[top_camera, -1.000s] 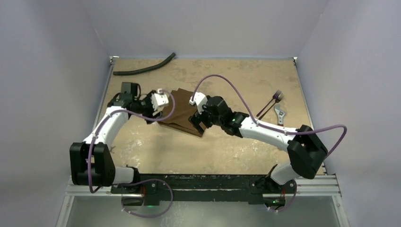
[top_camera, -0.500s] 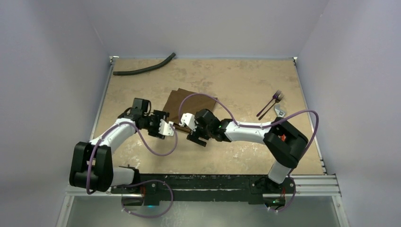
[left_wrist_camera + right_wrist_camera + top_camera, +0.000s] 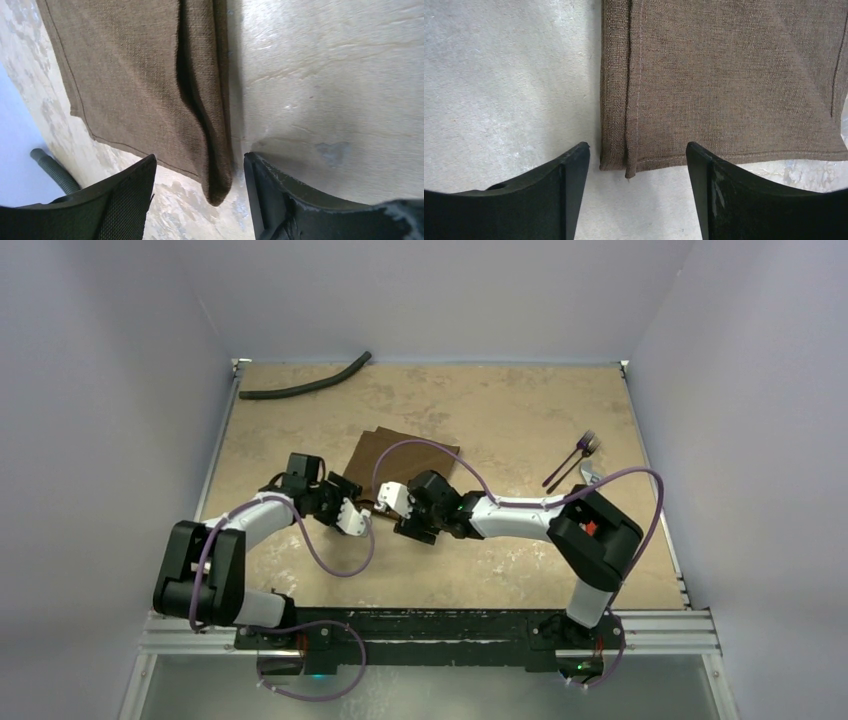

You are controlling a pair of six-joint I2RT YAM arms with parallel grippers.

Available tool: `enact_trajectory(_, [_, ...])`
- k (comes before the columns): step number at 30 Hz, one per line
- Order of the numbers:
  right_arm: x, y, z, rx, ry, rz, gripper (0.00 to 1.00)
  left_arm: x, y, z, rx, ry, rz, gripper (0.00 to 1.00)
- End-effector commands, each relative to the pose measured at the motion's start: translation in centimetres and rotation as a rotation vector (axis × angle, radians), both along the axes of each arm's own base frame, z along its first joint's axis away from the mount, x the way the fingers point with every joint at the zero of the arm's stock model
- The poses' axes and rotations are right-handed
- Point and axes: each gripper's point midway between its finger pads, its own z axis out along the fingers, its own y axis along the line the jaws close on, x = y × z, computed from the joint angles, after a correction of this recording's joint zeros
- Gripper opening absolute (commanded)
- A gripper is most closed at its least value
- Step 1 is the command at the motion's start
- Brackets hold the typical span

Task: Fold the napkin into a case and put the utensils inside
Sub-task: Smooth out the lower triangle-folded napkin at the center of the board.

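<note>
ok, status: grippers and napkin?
Left gripper and right gripper open, straddling near corners of napkin. Folded, not gripped. Utensils far right, nothing in the way.

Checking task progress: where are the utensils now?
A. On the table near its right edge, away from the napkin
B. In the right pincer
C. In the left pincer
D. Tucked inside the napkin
A: the utensils lie on the bare table by its right edge, well apart from the napkin.
</note>
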Motion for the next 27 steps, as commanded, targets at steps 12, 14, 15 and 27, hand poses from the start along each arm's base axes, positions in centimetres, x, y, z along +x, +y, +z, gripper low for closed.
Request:
enact_trajectory(12, [0.8, -0.7, -1.6, 0.012, 0.079, -0.033, 0.63, 0.9, 0.6, -3.6, 0.082, 0.077, 0.032, 0.48])
enact_trajectory(14, [0.3, -0.6, -2.0, 0.015, 0.100, -0.020, 0.61, 0.9, 0.5, -4.0, 0.082, 0.081, 0.035, 0.44])
enact_trajectory(15, [0.1, -0.5, -2.2, 0.017, 0.108, -0.015, 0.59, 1.0, 0.4, -4.2, 0.086, 0.087, 0.038, 0.40])
enact_trajectory(27, [-0.1, -0.1, -2.4, 0.057, 0.165, -0.068, 0.07, 1.1, 0.6, -5.7, 0.125, 0.151, 0.072, 0.00])
